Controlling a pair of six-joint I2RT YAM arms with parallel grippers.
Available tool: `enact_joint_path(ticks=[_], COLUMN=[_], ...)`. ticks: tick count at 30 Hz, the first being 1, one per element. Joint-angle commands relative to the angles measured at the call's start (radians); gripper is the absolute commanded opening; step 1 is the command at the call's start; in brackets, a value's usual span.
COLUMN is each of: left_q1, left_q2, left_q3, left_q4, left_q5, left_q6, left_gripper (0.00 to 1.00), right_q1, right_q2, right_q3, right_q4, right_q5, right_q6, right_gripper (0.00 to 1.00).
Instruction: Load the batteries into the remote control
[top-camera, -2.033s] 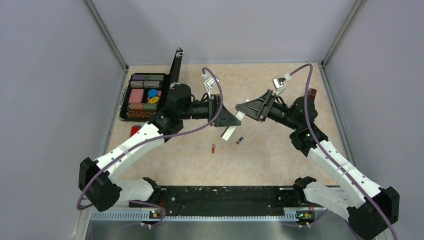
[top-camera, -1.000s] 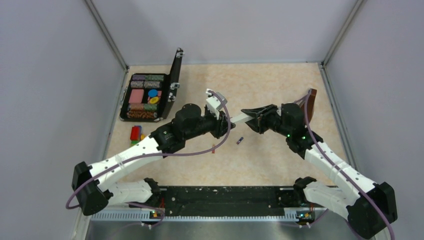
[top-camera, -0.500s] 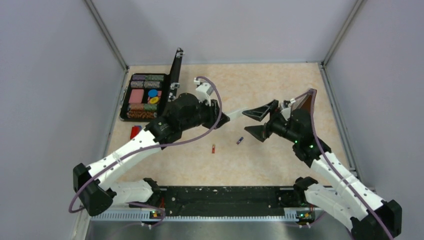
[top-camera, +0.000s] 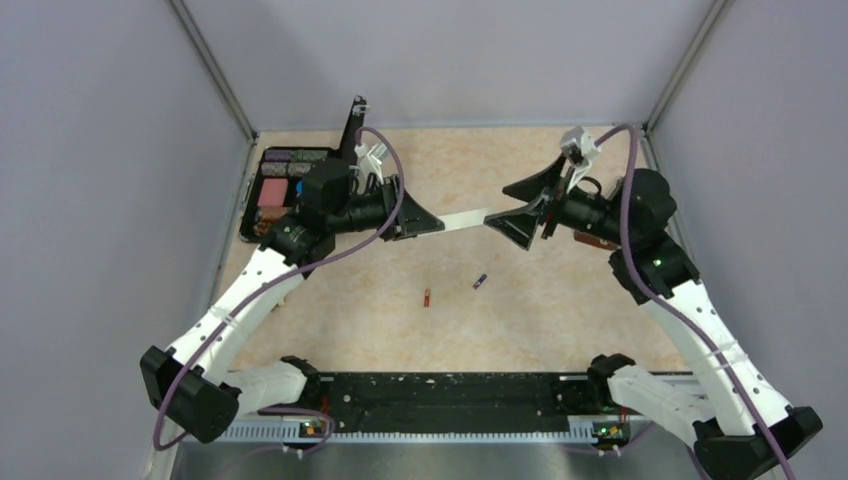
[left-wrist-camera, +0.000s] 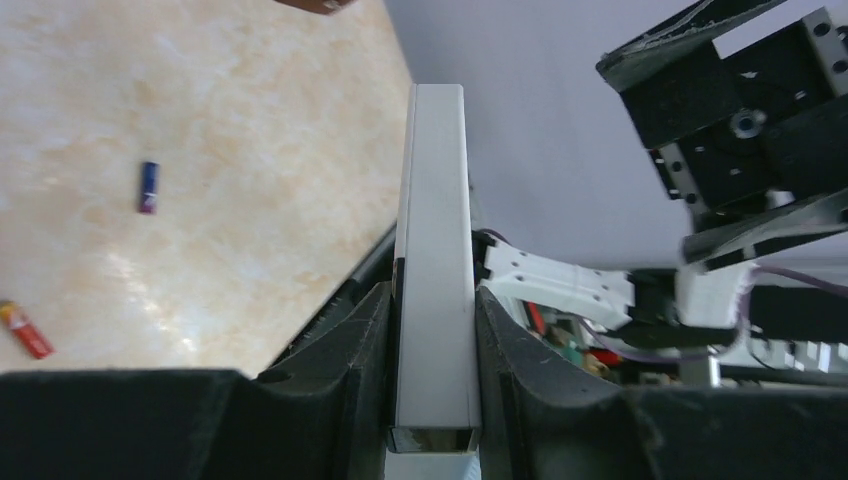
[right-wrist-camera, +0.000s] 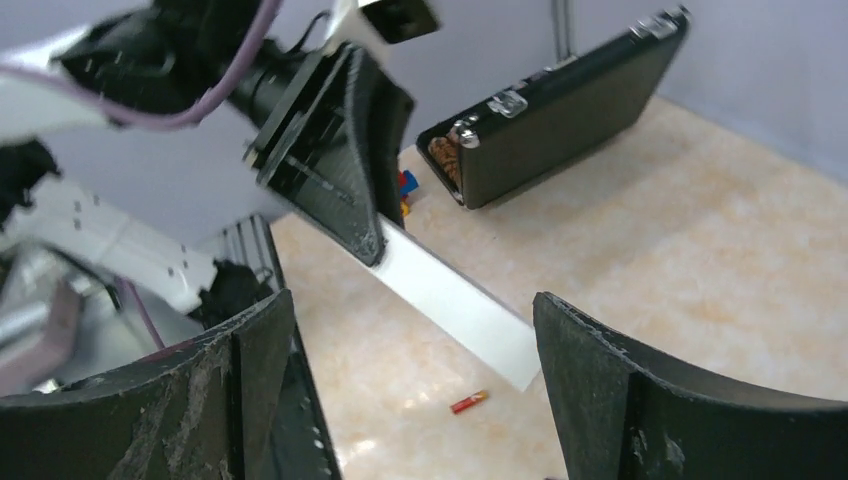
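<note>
My left gripper (top-camera: 432, 226) is shut on one end of the white remote control (top-camera: 465, 219), which it holds level above the table, pointing right. In the left wrist view the remote control (left-wrist-camera: 435, 250) is pinched between both fingers. My right gripper (top-camera: 497, 206) stands open, its jaws near the remote's free end without touching it; the right wrist view shows the remote control (right-wrist-camera: 455, 300) between the spread fingers (right-wrist-camera: 620, 390). The batteries lie on the table below: a reddish one (top-camera: 427, 297) and a dark purple one (top-camera: 480, 281).
An open black case (top-camera: 290, 190) of coloured chips sits at the back left. A brown metronome (top-camera: 598, 240) is partly hidden behind the right arm. Toy blocks (right-wrist-camera: 405, 185) lie near the case. A black rail (top-camera: 450, 390) runs along the near edge.
My right gripper opened and let go of the remote, then moved slightly to the right. The left gripper carried the remote to the left. The batteries stayed put.
</note>
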Motion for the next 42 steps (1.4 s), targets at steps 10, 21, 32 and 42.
enact_joint_path(ticks=[10,21,32,42], left_q1=[0.008,0.009,0.008,0.009], left_q2=[0.017,0.017,0.017,0.003], left_q3=[0.046,0.027,0.027,0.028], left_q4=[0.1,0.099,0.058,0.135], left_q5=[0.317,0.353,0.37,0.388], left_q6=[-0.107,-0.074,0.007,-0.034], left_gripper=[0.0,0.0,0.0,0.46], right_q1=[0.172,0.232,0.232,0.232], right_q2=[0.085,0.134,0.164,0.177], right_q3=[0.107,0.142,0.201,0.23], right_q4=[-0.113,-0.305,-0.361,-0.386], right_q5=[-0.228,-0.201,-0.137,-0.131], right_q6=[-0.832,-0.929,-0.842,-0.836], right_gripper=[0.87,0.82,0.51,0.0])
